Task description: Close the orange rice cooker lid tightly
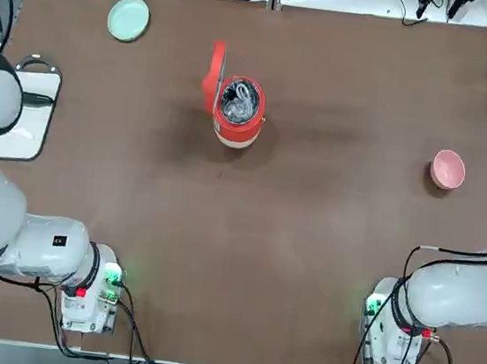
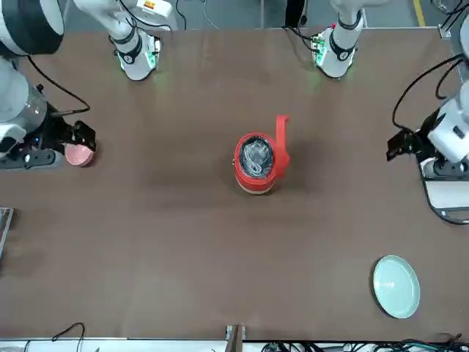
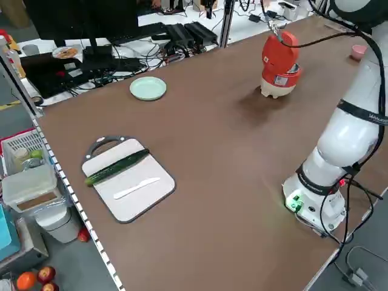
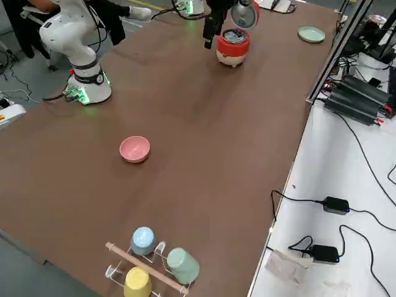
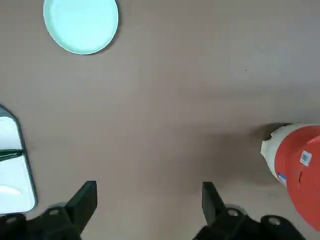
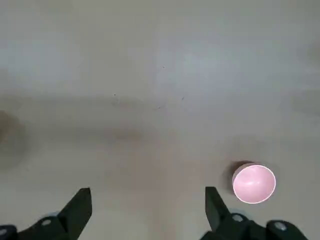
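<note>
The orange rice cooker (image 1: 236, 119) stands at the table's middle, toward the far side, its shiny inner pot showing. Its lid (image 1: 213, 76) is swung up, upright on the cooker's left side, also plain from across the table as lid (image 2: 282, 139) over cooker (image 2: 255, 167). My left gripper (image 5: 147, 202) is open and empty above the table's left part, well away from the cooker; the lid's back with a white sticker (image 5: 300, 172) shows at that view's edge. My right gripper (image 6: 147, 205) hangs open and empty over the table's right part.
A pale green plate (image 1: 127, 19) lies at the far left. A pink bowl (image 1: 448, 169) sits at the right, close to the right gripper. A cutting board (image 3: 127, 179) with a cucumber and a knife lies at the left edge. A cup rack (image 4: 154, 263) stands far right.
</note>
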